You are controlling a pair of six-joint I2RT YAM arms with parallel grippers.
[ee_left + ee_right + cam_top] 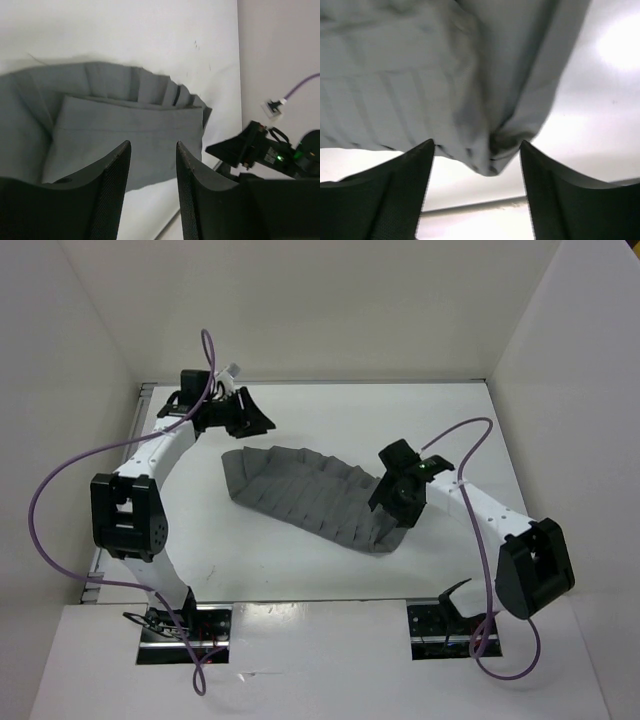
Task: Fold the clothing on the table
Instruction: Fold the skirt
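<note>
The grey pleated clothing [310, 490] lies folded in a curved strip on the white table [330, 410]. My left gripper [260, 423] hangs past the clothing's far left corner, apart from it. In the left wrist view that gripper [152, 145] is open, with nothing between its fingers and the folded clothing [125, 125] spread beyond them. My right gripper [392, 512] is over the clothing's right end. In the right wrist view it [476, 144] is wide open, and a bunched corner of the clothing [420, 75] sits just ahead of the fingertips, not pinched.
White upright walls [560, 330] close in the table on the left, back and right. Purple cables [60, 480] loop off both arms. The right arm's gripper [250, 150] shows in the left wrist view beyond the clothing.
</note>
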